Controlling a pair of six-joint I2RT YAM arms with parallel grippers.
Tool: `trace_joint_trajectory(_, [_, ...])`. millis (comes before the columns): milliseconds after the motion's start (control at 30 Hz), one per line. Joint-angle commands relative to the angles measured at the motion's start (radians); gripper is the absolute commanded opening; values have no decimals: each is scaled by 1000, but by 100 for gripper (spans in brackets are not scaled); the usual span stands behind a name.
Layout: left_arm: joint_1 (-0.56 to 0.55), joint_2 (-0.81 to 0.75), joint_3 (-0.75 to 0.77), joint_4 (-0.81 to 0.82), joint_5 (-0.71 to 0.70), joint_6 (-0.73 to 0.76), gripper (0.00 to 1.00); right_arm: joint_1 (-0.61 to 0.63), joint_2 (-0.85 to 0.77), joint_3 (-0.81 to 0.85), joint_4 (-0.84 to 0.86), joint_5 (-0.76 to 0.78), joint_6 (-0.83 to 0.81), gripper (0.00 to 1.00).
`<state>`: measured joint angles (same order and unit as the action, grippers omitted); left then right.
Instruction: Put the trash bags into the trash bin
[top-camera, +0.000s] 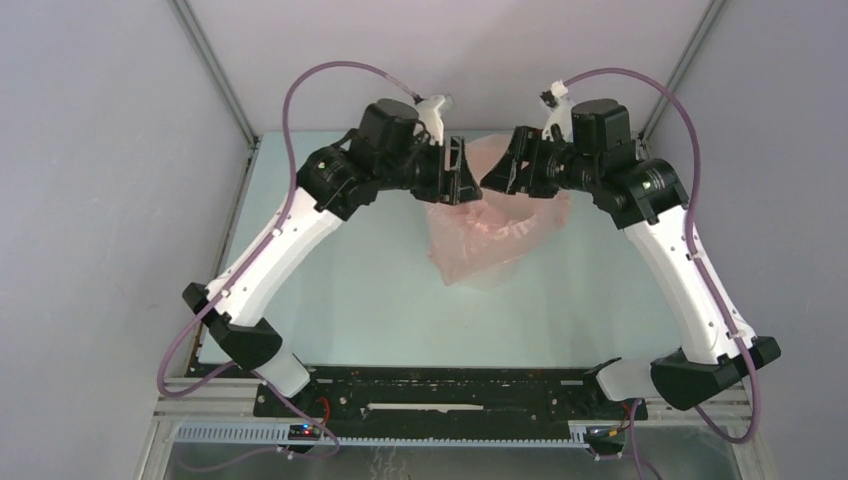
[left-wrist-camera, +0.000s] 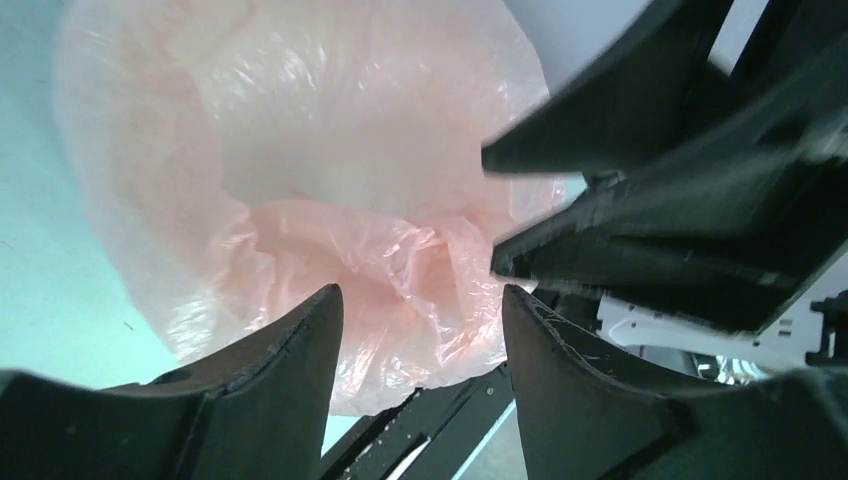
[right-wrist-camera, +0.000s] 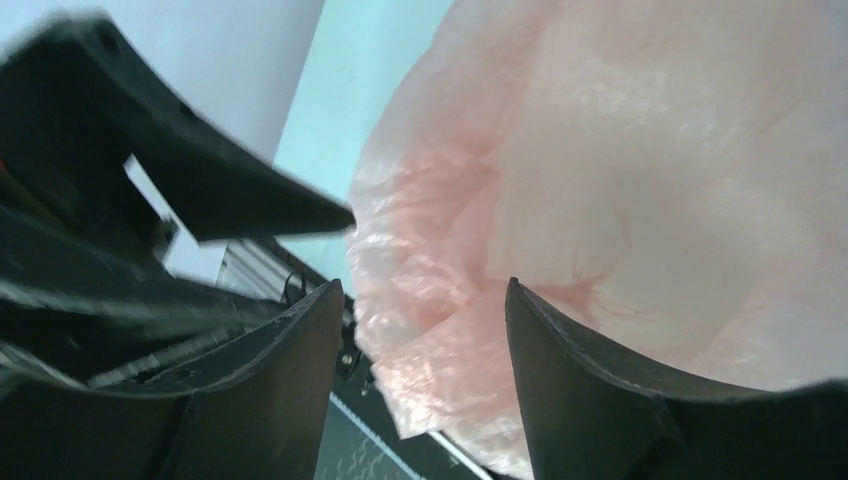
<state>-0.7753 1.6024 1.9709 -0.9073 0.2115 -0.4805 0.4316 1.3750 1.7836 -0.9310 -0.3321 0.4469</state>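
From above, my left gripper (top-camera: 462, 172) and my right gripper (top-camera: 502, 170) face each other nose to nose over the far middle of the pale green table (top-camera: 350, 290). They hang just above the pink trash bag (top-camera: 495, 225). The bag stands in a puffed, wrinkled heap, and the paler shape low on its near side I take for the trash bin (top-camera: 487, 275) showing through the film. I cannot tell whether the bag sits down inside the bin or only drapes over it. I judge both hands are placed here, one at each side of the bag's mouth, to spread or press the film down over the rim. In my left wrist view my own fingers (left-wrist-camera: 295, 360) stand apart with no film pinched between them. The bag (left-wrist-camera: 330, 180) lies beyond the gap, billowed round a whitish hollow, and the right gripper's black fingers (left-wrist-camera: 600, 150) come in from the right, near but not touching mine. In my right wrist view my fingers (right-wrist-camera: 560, 370) are likewise spread and hold nothing. The bag (right-wrist-camera: 620, 170) fills the right side, and the left gripper (right-wrist-camera: 200, 180) shows at the left. I can read no brand, label or writing anywhere.
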Motion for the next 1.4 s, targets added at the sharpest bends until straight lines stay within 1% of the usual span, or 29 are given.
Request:
trace_joint_trajectory(0, [64,-77,54,-20,-10,-34,65,80,-49,-75,36,-3,-32,67])
trace_joint_trajectory(100, [129,-147,-52,24,-14,-74,64,139,-85,-167,94,39,-28,64])
trace_joint_trajectory(200, [179,-203,-187,84,27,-130,65,165,-101,-259,149,130,-37,60])
trace_joint_trajectory(333, [195,-248,-313,153,56,-190,67,164,-75,-329,151,270,-38,46])
trace_joint_trajectory(433, [197,-269,-372,193,63,-219,68,157,-58,-326,151,285,-48,45])
trace_joint_trajectory(500, [196,-276,-400,204,63,-231,68,144,-59,-306,146,243,-28,46])
trace_joint_trajectory(567, [196,-284,-418,211,61,-237,69,140,-74,-279,134,221,-13,50])
trace_joint_trajectory(733, [196,-282,-428,215,64,-237,73,105,-113,-203,103,168,-9,70])
trace_joint_trajectory(767, [196,-278,-428,218,69,-239,73,93,-114,-196,105,166,-15,73])
trace_joint_trajectory(867, [196,-260,-428,227,87,-245,73,62,-89,-188,120,181,-39,74])
trace_joint_trajectory(933, [195,-243,-429,227,102,-248,73,54,-52,-167,108,183,-49,70])
trace_joint_trajectory(1000, [193,-229,-438,225,109,-247,72,69,-22,-156,100,179,-59,61])
trace_joint_trajectory(1133, [191,-208,-469,225,103,-245,69,125,-18,-215,133,203,-54,56])
trace_joint_trajectory(1233, [191,-179,-465,229,119,-249,63,132,-24,-302,187,240,-36,51])
trace_joint_trajectory(1367, [188,-135,-426,244,138,-250,55,136,35,-345,242,307,-45,42])
